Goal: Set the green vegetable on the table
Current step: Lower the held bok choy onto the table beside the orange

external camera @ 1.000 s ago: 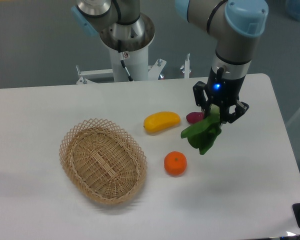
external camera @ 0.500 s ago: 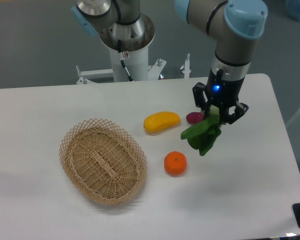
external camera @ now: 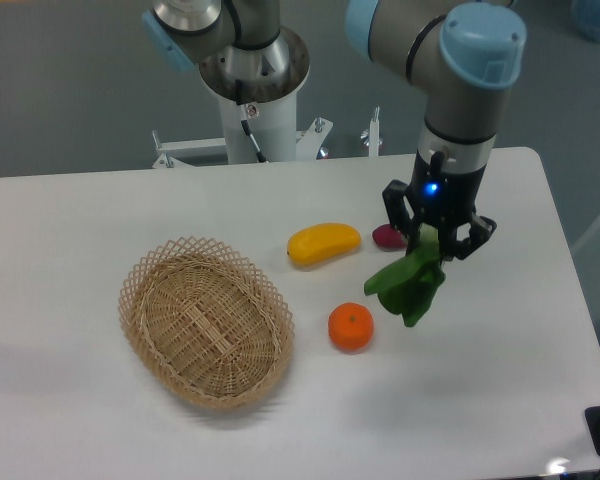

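My gripper (external camera: 436, 236) is shut on the pale stem end of the green vegetable (external camera: 408, 283), whose dark green leaves hang down and to the left below the fingers. It hangs well above the white table (external camera: 500, 380), right of the orange; the leaf tips do not touch the tabletop. The stem end is mostly hidden between the fingers.
An orange (external camera: 350, 326) lies just left of the hanging leaves. A yellow mango-shaped fruit (external camera: 323, 243) and a small purple sweet potato (external camera: 386, 236) lie behind, beside the gripper. A woven wicker basket (external camera: 205, 321) stands at the left.
My gripper has moved down and slightly toward the front with the green vegetable still in it. The other objects have not moved.
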